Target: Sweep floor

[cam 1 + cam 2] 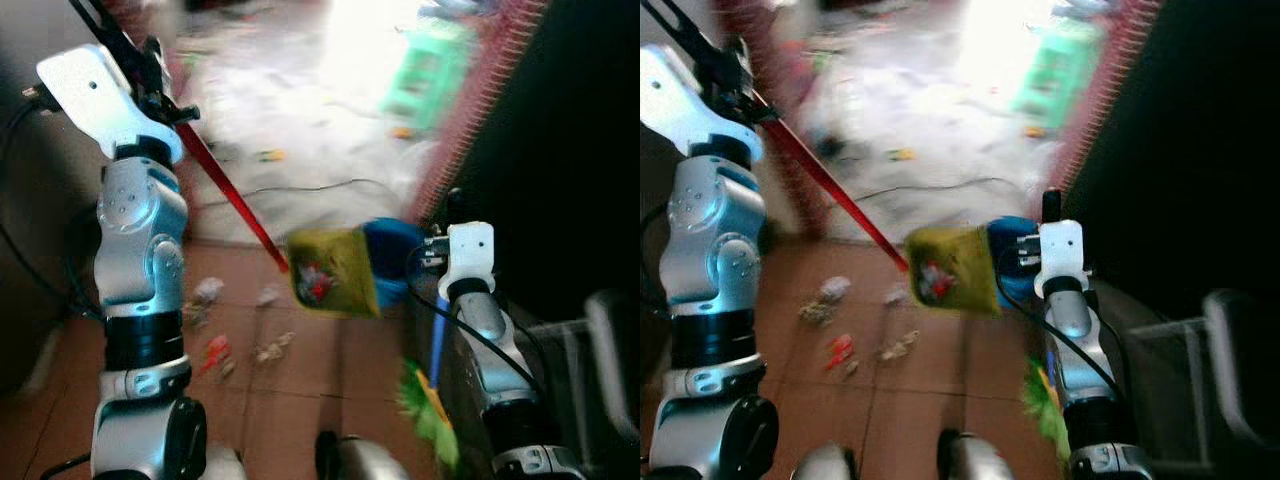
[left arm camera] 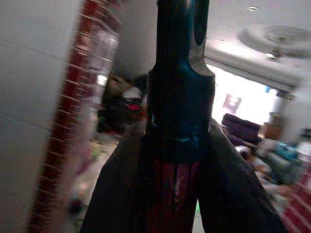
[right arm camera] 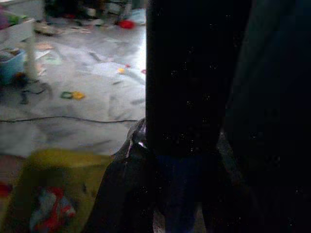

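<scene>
Head views were motion-blurred. Nearest, low by the right arm, green broom bristles hung beside a blue handle running up toward the right gripper. In the right wrist view the black jaws stood to either side of that blue handle, clamped on it, with the yellow dustpan below holding a red-and-white wrapper.

In the head views the dustpan hung tilted above the terracotta tile floor, its mouth facing the camera, a blue part just behind it. Scattered litter lay on the tiles between the left arm and the dustpan: crumpled white bits, a red scrap, pale crumbs.

The left gripper was raised high on the left, its jaws shut around a red handle slanting down to the dustpan's near edge. The left wrist view showed the same red shaft pinched between the jaws.

Farther off, a black cable trailed over a pale floor with small bright scraps. A green stool stood by a red-and-white striped edge. Bright light washed out the far room.
</scene>
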Motion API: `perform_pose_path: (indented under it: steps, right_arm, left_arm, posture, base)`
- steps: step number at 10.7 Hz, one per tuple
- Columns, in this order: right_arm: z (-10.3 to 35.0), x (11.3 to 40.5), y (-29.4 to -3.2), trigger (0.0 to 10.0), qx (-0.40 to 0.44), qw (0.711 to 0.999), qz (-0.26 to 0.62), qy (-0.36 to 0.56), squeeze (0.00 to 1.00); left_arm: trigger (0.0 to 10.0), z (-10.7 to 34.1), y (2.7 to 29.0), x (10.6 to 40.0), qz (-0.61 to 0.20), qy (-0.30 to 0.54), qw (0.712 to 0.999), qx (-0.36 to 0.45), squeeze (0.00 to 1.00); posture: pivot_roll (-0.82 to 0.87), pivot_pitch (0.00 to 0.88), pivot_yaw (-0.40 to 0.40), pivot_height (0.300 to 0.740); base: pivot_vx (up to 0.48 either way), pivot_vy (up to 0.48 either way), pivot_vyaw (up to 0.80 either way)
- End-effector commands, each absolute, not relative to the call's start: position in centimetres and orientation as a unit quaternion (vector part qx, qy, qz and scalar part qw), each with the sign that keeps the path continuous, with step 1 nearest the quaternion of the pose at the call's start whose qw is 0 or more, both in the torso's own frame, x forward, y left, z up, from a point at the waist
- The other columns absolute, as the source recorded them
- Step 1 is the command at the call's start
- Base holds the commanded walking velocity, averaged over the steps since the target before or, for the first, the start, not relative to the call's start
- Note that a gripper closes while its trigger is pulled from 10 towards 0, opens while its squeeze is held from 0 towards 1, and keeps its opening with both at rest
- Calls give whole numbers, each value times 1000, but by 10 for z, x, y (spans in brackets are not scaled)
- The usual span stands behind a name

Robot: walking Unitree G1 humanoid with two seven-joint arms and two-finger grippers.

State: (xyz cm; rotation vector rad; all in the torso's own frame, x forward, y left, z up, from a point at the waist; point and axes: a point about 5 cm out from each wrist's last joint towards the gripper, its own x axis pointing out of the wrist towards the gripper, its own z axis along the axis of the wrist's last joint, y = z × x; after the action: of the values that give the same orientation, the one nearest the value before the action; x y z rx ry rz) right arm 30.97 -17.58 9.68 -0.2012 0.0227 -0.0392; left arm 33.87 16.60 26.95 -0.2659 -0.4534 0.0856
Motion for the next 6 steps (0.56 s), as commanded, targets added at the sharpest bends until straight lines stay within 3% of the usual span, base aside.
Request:
perform_pose_path:
  steps: [1, 6]
  right_arm:
    - [93, 309, -178, 10000, -95, 995, -20, 23, 0]
    - [91, 308, -176, 10000, -91, 996, -11, 25, 0]
  left_arm:
    - [10000, 297, 161, 335, 24, -282, 948, -145, 0]
    - [10000, 301, 159, 339, 21, -288, 946, -147, 0]
  posture:
    - [-43, 36, -41, 740]
    - [-43, 40, -39, 740]
  base:
    - [322, 0, 0]
    - [367, 0, 0]
